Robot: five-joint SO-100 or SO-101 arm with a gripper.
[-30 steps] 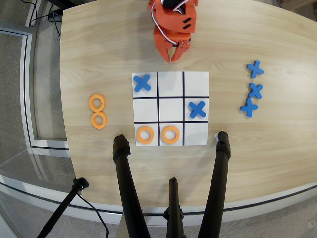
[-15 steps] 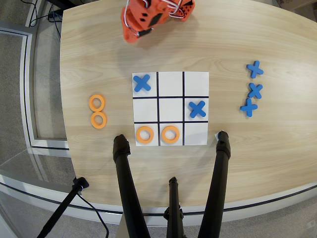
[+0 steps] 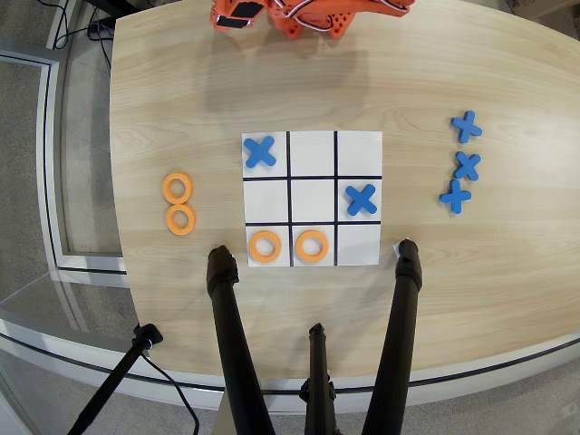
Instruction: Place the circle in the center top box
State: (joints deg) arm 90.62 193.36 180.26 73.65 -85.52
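The white 3x3 grid sheet [image 3: 313, 154] lies in the middle of the table. In the row nearest the black tripod legs, the middle cell [image 3: 313, 264] holds an orange ring [image 3: 323, 246], lying flat inside its lines. A second orange ring [image 3: 253, 246] lies in the left cell of that row. Two more orange rings [image 3: 178, 177] [image 3: 180, 229] lie touching on the bare table left of the grid. The orange arm is folded at the top edge, far from the grid. Its gripper [image 3: 237, 16] is only partly in frame and holds nothing that I can see.
Blue crosses lie in the grid's far left cell [image 3: 260, 151] and its middle-row right cell [image 3: 361, 199]. Three more crosses [image 3: 467, 166] lie in a column at the table's right. Black tripod legs [image 3: 231, 335] [image 3: 399, 326] stand over the near edge.
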